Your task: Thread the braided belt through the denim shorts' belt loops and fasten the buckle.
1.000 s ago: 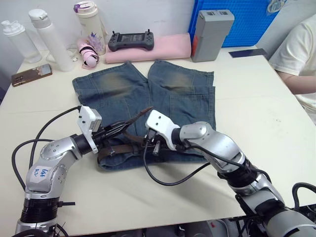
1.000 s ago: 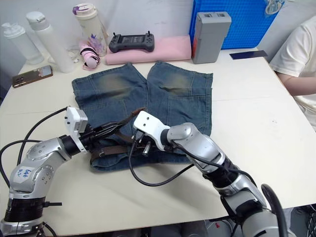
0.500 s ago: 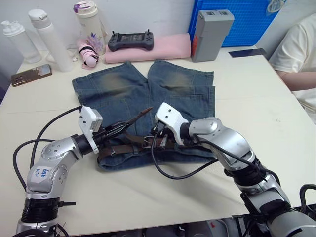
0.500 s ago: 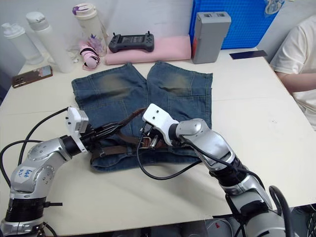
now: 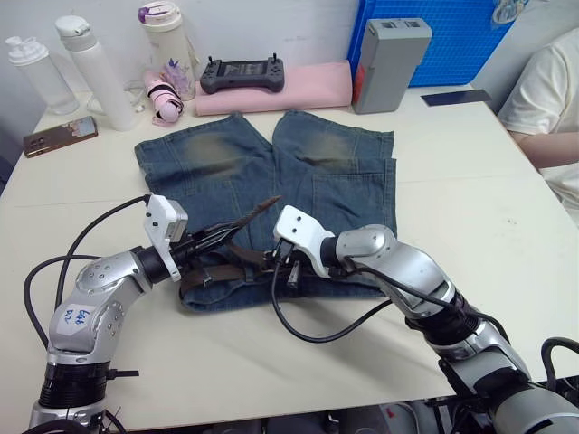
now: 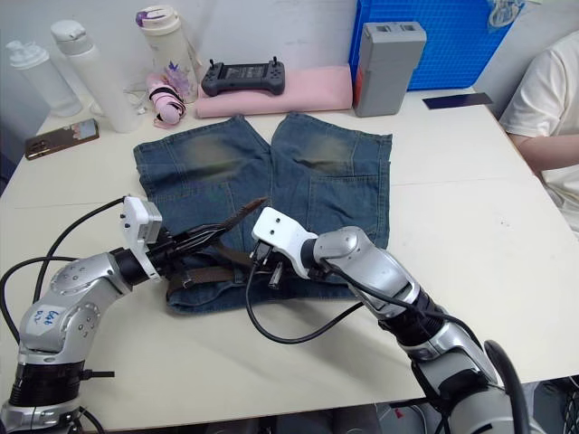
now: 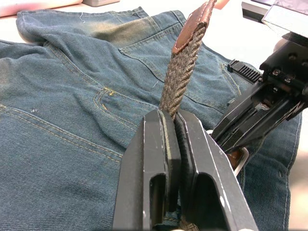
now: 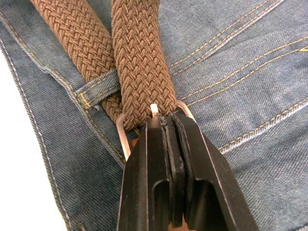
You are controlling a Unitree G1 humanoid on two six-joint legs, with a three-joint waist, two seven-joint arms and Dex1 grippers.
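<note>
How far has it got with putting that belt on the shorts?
Mostly done: the braided belt already runs under a belt loop along the denim shorts. In hand: the left gripper pinches the belt's tip, the right gripper grips the buckle. Fastening remains.

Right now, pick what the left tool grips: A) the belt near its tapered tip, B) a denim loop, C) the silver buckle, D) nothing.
A: the left tool is shut on the braided belt, whose tip rises beyond its fingers.
</note>
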